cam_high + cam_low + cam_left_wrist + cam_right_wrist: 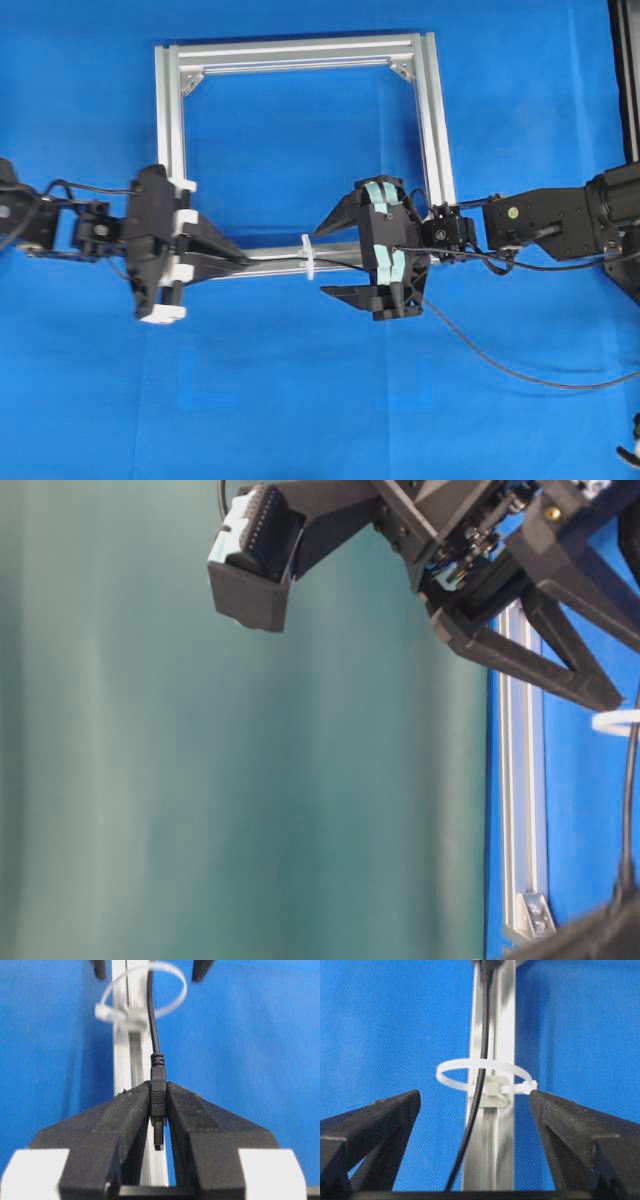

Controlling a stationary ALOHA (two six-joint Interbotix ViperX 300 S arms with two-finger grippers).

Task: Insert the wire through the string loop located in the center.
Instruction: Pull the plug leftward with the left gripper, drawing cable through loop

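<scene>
Left tool [158, 1110] is pinched on the plug end of the wire [152, 1030], level over the frame bar [125, 1065]. Right tool [475, 1110] is spread wide, holding nothing, its fingers [375, 1125] flanking the loop [485, 1077]. The wire runs through the loop, which stands across the bar on the blue bench [300, 400].

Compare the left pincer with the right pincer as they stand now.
The left pincer is shut on the plug of the wire; the right pincer is open and holds nothing. The left pincer sits on the plug side of the string loop, the right pincer on the side where the wire trails off. The left pincer has white parts on its body, the right pincer pale green tape. Both are black and point along the frame bar toward the loop.
</scene>
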